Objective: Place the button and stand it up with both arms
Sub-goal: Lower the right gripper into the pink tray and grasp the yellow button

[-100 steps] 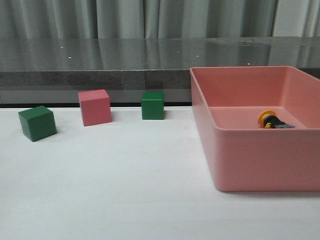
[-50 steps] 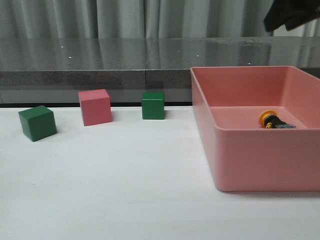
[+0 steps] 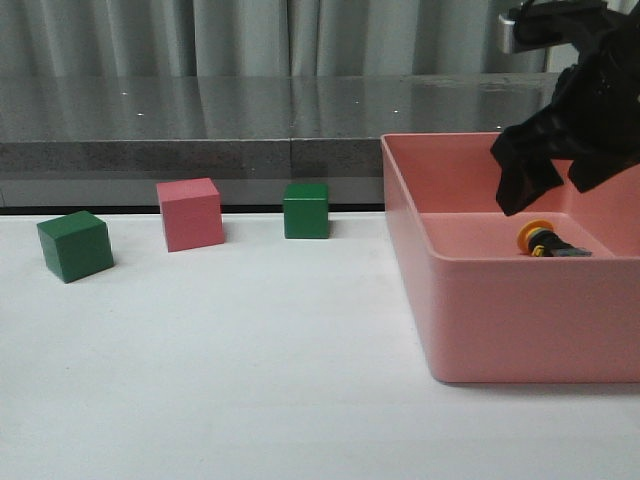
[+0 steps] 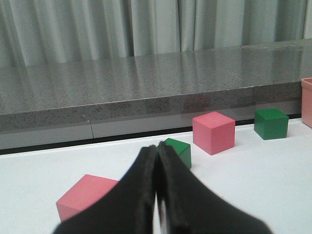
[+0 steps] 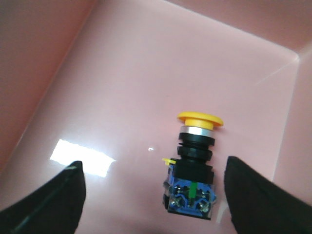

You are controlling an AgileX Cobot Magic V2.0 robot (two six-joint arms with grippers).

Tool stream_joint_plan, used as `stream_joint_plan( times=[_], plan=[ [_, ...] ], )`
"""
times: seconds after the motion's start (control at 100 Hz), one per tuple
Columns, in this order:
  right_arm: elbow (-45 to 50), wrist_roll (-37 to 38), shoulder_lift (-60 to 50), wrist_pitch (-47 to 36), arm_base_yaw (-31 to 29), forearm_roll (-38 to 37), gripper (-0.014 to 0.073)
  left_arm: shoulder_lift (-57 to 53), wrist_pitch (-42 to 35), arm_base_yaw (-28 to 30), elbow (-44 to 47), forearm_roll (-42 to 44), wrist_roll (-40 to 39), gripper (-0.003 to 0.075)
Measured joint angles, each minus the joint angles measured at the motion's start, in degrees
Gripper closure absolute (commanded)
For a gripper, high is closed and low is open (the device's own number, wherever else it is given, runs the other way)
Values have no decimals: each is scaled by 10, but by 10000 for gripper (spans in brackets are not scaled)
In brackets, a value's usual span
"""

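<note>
Right gripper hovers over the button, which lies on its side in the pink bin.

Its jaws are spread wide, straddling the button without touching; the bin's front wall hides the floor under it. The left gripper, unseen from the front, is pressed closed on nothing.

Cubes and a bin on a white table

Two green cubes flank a pink cube left of a pink bin, grey curtains behind.
</note>
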Motion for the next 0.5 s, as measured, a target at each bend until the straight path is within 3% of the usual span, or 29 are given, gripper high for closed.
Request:
stream_joint_plan(
  times=[0.5],
  plan=[
    [-5, -1, 66, -13, -43, 0, 26, 0, 0, 0, 0, 0, 0, 740]
  ],
)
